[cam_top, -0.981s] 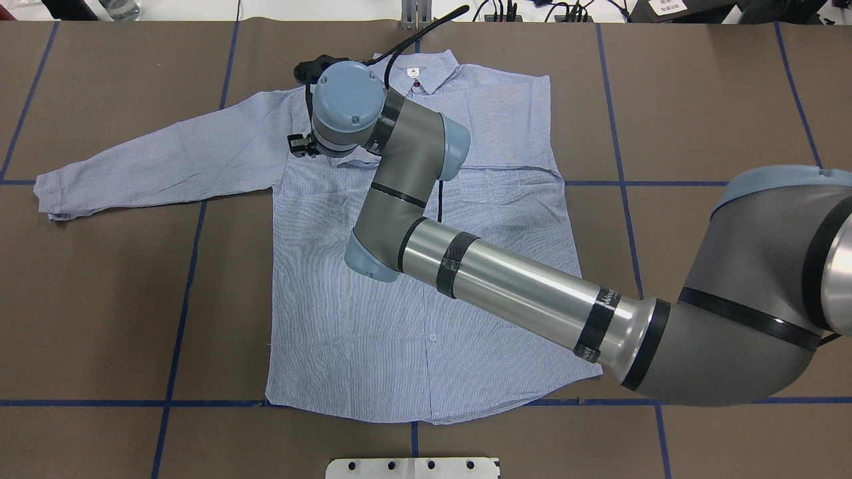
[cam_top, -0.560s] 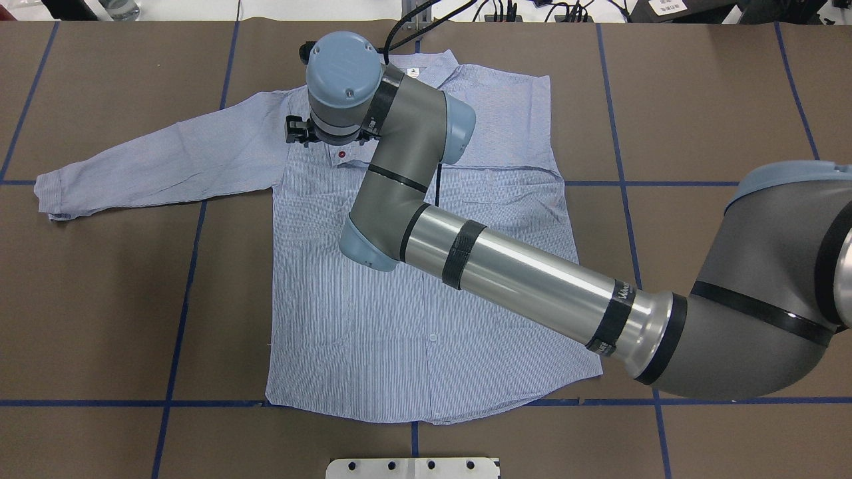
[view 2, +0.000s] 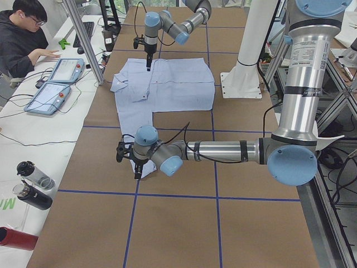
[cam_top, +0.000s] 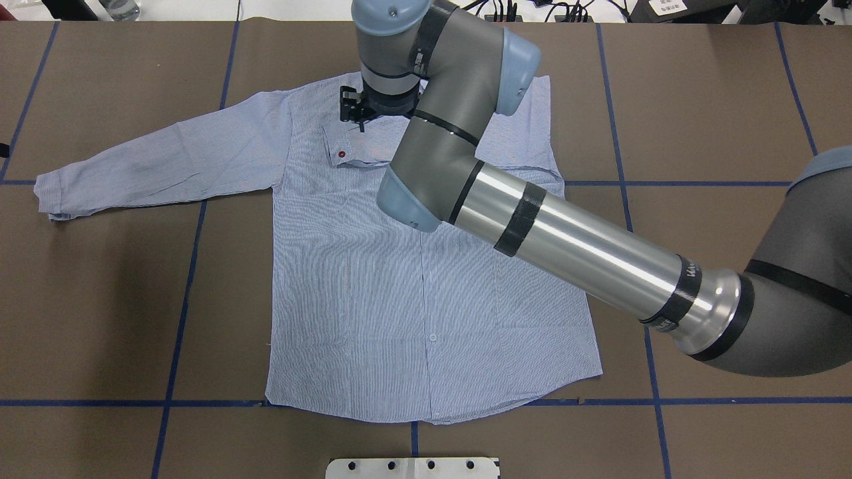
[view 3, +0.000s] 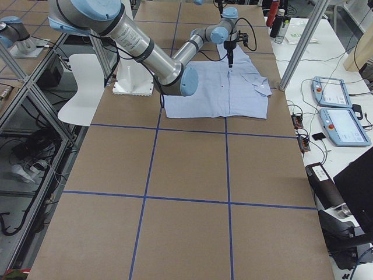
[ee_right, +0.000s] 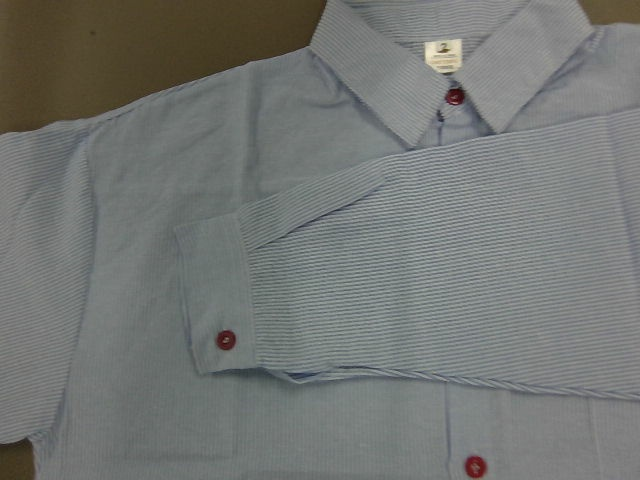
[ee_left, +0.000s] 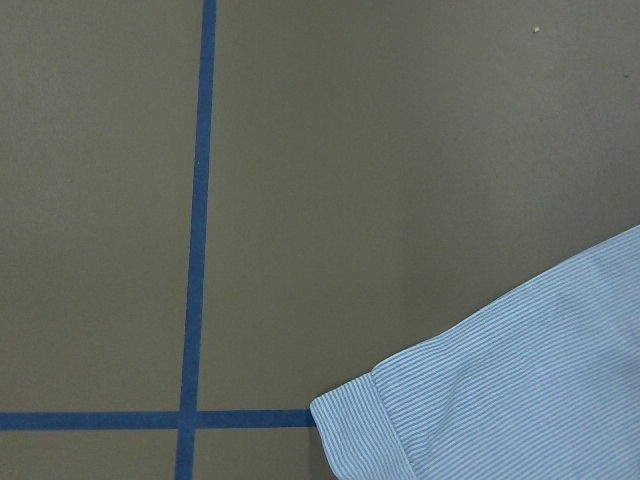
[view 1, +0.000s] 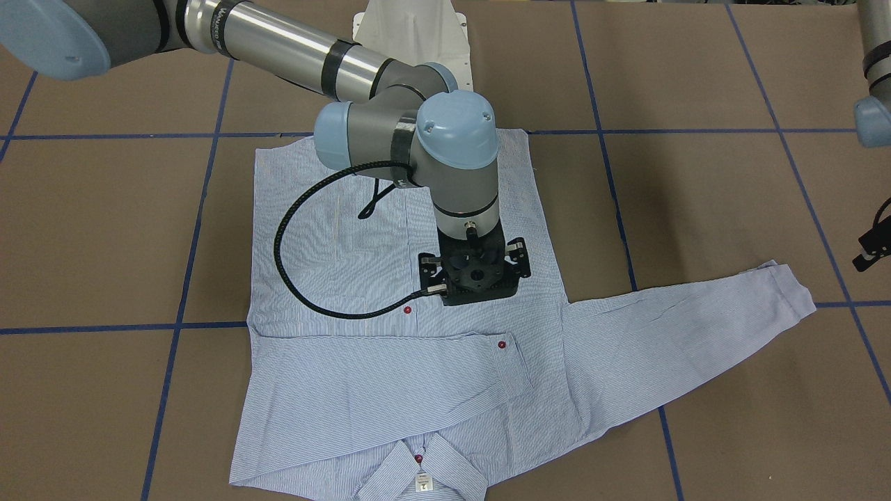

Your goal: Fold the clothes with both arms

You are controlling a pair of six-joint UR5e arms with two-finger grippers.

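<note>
Shirt (cam_top: 399, 299) lies flat, front up, mid table (cam_top: 100, 319). Hem nearest the robot, on a blue tape line (cam_top: 200, 402). Wide brown surface shows on both sides. Light blue, fine white stripes, buttoned. One sleeve (cam_top: 160, 159) stretches out toward the robot's left; left gripper (view 2: 136, 170) hovers at its cuff end, finger gap can't tell. Other sleeve lies folded across the chest, cuff (ee_right: 215, 310) flat, red button up. Right gripper (view 1: 477, 278) hangs over the chest near that cuff; fingers hidden, can't tell if apart or together. Collar (ee_right: 380, 90) with white label (ee_right: 443, 52) lies farthest.
</note>
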